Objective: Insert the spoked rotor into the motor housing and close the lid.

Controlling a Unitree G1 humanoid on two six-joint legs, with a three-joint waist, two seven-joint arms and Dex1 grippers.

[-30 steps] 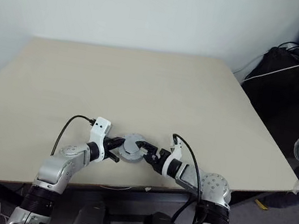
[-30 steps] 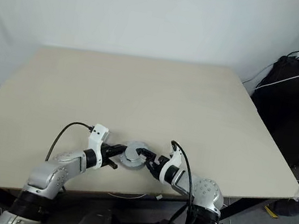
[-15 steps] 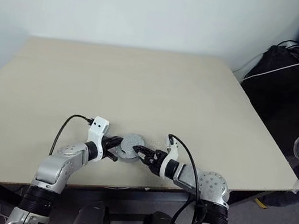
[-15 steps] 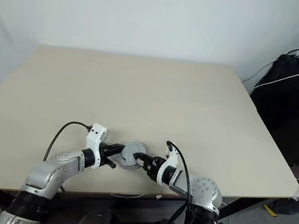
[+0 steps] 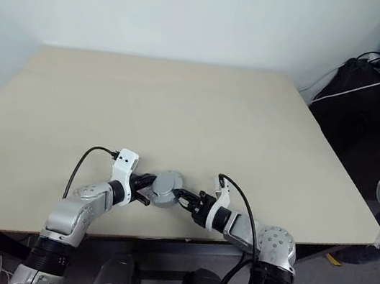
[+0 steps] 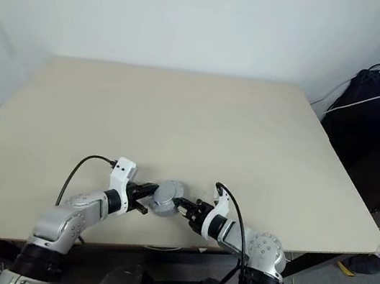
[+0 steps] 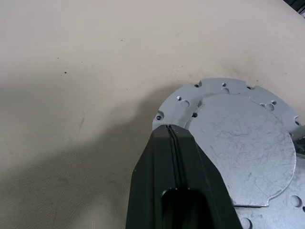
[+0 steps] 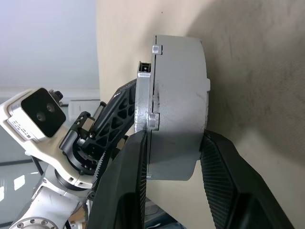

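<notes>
Near the front edge of the table (image 5: 180, 111), my right gripper (image 8: 172, 143) clamps the grey motor housing (image 8: 176, 105) between its fingers; my left gripper (image 7: 172, 136), fingers pressed together, touches its flange.

Head pair overhead; wrist cameras close-up

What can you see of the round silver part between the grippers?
The round silver part is a short, thick drum of dull grey metal with a smooth side wall. One face carries a wider flange plate with small holes and a scratched, raised disc. It looks closed up. It sits low at the table's front edge, seemingly resting there. The right gripper clasps its wall from both sides. The shut left gripper's tip meets the flange edge.
</notes>
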